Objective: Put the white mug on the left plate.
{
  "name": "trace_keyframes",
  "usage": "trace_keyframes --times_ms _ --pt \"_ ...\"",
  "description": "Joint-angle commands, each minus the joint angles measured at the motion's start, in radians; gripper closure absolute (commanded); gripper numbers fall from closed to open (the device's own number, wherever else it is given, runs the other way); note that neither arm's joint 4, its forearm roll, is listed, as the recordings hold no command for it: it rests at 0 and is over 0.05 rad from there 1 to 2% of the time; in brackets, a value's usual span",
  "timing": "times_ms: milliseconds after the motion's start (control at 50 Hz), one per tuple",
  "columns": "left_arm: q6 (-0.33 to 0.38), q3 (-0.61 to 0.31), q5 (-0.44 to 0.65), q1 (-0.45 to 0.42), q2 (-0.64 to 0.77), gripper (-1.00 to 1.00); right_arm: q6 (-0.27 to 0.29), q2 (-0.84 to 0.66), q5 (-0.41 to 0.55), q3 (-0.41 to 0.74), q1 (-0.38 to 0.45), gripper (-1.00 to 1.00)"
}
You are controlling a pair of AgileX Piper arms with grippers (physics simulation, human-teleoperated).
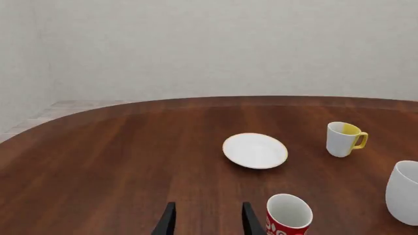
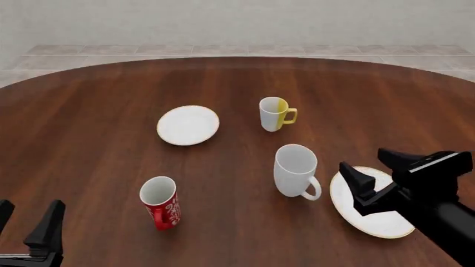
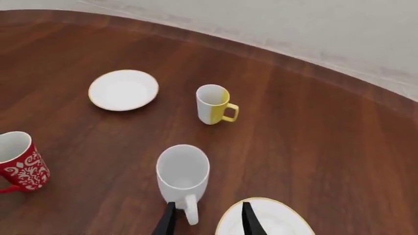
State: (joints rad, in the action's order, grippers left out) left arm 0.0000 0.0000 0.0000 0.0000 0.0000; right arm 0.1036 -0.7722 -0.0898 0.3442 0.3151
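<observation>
R gripper jaws apart, near white mug handle at 5 o'clock; close squarely on handle before lifting to left plate.

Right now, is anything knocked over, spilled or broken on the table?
Nothing stands out. The tall all-white mug, the white-and-yellow mug and the red patterned mug all stand upright. The smaller gold-rimmed white plate and the larger one lie flat, bare and whole.
</observation>
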Motion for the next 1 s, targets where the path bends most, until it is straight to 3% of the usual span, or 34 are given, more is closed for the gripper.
trace_keyframes --times_ms 20,220,380,420,460,1000 --pt "0.000 0.000 0.000 0.000 0.000 -1.00 -0.006 -0.067 -0.051 -0.014 0.016 -1.00" --pt "0.000 0.000 0.000 0.000 0.000 -1.00 0.006 -0.113 -0.085 -0.016 0.013 -1.00" --pt "0.000 0.000 0.000 0.000 0.000 -1.00 0.017 -0.220 -0.189 -0.043 0.003 -1.00" --pt "0.000 0.000 0.000 0.000 0.000 -1.00 0.083 -0.251 -0.220 -0.051 -0.016 -1.00" --pt "0.000 0.000 0.000 0.000 0.000 -1.00 0.047 -0.254 -0.220 -0.044 0.002 -1.00" --pt "0.000 0.000 0.000 0.000 0.000 -1.00 0.036 -0.344 -0.269 -0.031 0.036 -1.00"
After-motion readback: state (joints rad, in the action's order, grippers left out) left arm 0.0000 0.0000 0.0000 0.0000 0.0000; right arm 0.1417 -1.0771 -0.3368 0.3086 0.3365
